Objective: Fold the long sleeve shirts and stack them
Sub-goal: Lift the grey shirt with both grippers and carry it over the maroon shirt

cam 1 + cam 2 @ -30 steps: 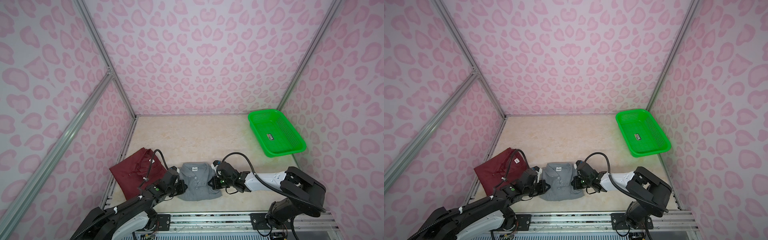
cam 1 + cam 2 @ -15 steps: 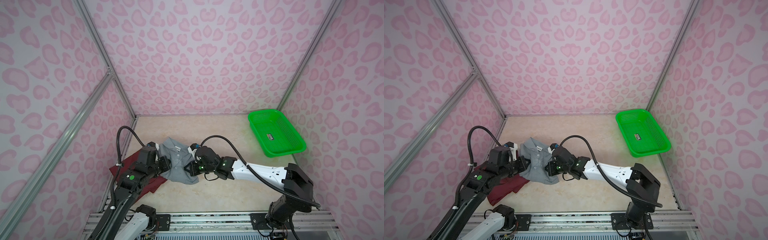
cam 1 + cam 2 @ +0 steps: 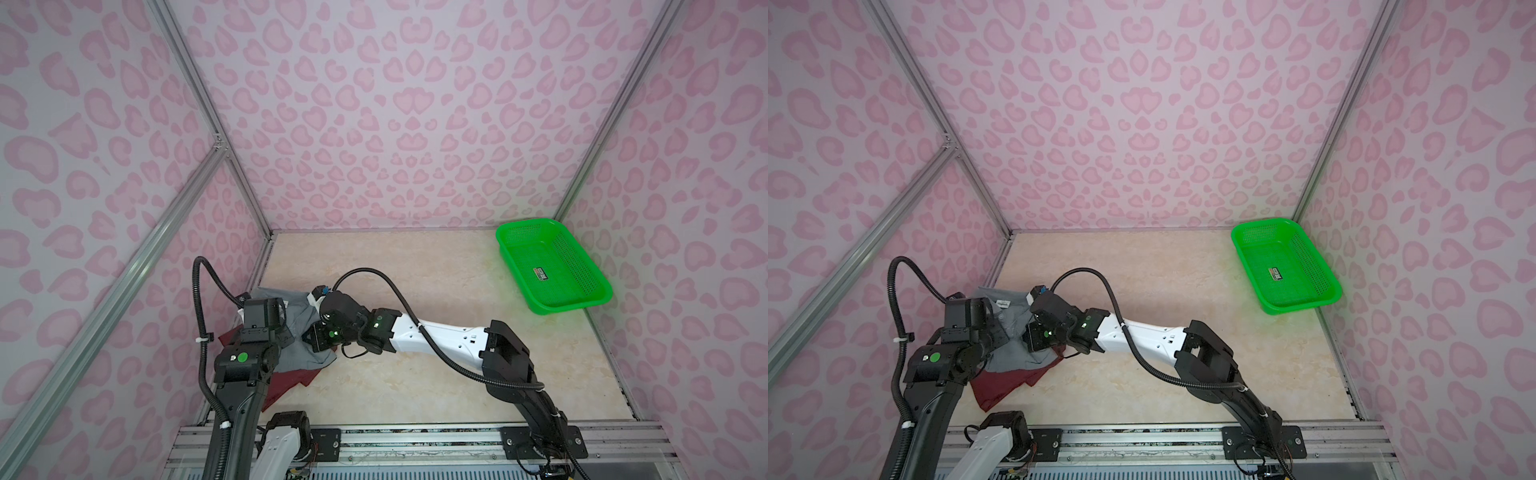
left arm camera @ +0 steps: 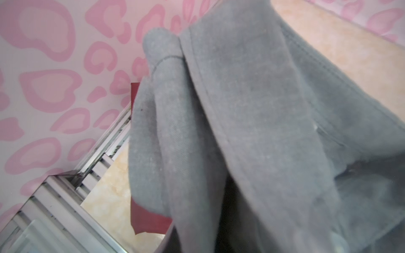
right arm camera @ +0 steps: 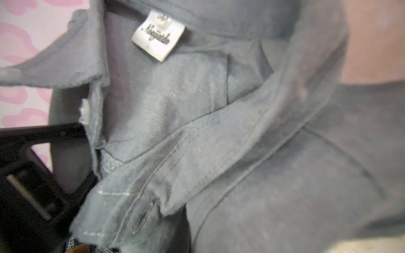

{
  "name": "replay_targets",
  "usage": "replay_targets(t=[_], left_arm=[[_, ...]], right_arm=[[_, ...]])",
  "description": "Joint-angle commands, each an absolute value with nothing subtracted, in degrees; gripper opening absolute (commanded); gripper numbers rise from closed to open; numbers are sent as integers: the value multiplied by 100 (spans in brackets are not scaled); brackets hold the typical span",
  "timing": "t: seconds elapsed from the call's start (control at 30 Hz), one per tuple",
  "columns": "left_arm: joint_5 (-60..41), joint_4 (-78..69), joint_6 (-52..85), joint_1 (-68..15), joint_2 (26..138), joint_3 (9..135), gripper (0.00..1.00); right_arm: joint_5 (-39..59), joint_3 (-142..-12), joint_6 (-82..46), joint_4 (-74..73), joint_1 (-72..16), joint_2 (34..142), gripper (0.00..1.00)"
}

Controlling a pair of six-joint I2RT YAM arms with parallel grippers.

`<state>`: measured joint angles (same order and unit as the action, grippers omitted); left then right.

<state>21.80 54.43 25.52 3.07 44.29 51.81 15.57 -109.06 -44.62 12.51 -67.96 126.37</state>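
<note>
Grey shirt point(image 3: 301, 320) leftward, between both fingers point(image 3: 311, 337)

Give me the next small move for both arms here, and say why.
Probably lower the grey shirt onto the maroon shirt. The left gripper and right gripper are both shut on the grey shirt, which hangs bunched over the maroon shirt lying on the table, so the stack isn't set down yet.

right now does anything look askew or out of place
The grey shirt is bunched and crooked, its collar rumpled. It covers only part of the maroon shirt, whose corner pokes out underneath. Not a neat stack yet.
</note>
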Motion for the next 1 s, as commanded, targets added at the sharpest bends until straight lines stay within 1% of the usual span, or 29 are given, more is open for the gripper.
replay_targets(t=[0.0,0.1,0.2,0.3,0.47,0.67,0.77,0.87,0.97], left_arm=[[3009,4870,2461,407,4453,5041,4],[3104,4536,2405,568,4574,4884,4],[3458,4023,2337,614,4734,4511,4],[3522,3751,2390,748,4848,4290,4],[3663,3338,2281,790,5132,4218,4],[3811,2953,2208,826,5783,4371,4],[3824,2855,2145,897,6177,4526,4],[3909,2905,2153,979,6558,4756,4],[3782,2787,2103,1048,6767,4760,4]], right_arm=[[1616,-10998,-4624,1075,-6859,12850,0],[1439,-11079,-4820,942,-7014,12999,0],[1107,-11021,-4984,779,-7142,13051,0],[819,-10885,-5107,602,-7189,13065,0],[791,-10534,-5474,0,-7222,13206,0],[512,-10392,-5657,-653,-7372,13372,0],[380,-10309,-5954,-977,-7415,13441,0],[278,-10404,-6128,-1072,-7468,13548,0],[108,-10429,-6250,-1115,-7551,13638,0]])
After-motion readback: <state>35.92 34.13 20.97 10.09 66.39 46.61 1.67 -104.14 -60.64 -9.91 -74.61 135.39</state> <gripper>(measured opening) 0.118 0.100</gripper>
